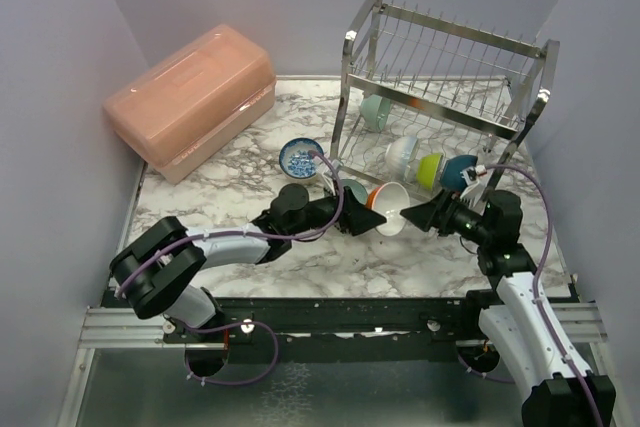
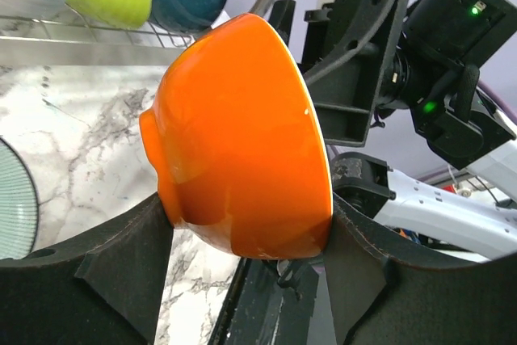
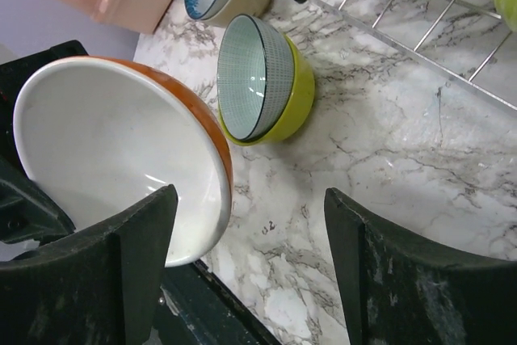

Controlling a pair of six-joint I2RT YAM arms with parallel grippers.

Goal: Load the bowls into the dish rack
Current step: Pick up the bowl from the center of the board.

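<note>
An orange bowl (image 1: 390,209) with a white inside hangs tilted above the marble, and my left gripper (image 1: 372,219) is shut on it. In the left wrist view the fingers (image 2: 129,264) press both sides of the orange bowl (image 2: 242,143). My right gripper (image 1: 420,215) stands open right beside it, one finger over the rim of the orange bowl (image 3: 113,159), nothing clamped between the jaws (image 3: 249,216). The steel dish rack (image 1: 450,57) holds mint (image 1: 375,112), white (image 1: 402,155), lime (image 1: 430,169) and teal (image 1: 460,172) bowls on its lower tier.
A blue-and-white patterned bowl (image 1: 300,157) and a lime bowl with a grey-green one nested inside (image 3: 266,78) lie on the table by the rack's left foot. A pink lidded box (image 1: 190,97) stands at the back left. The table's front rail (image 1: 340,312) runs below both grippers.
</note>
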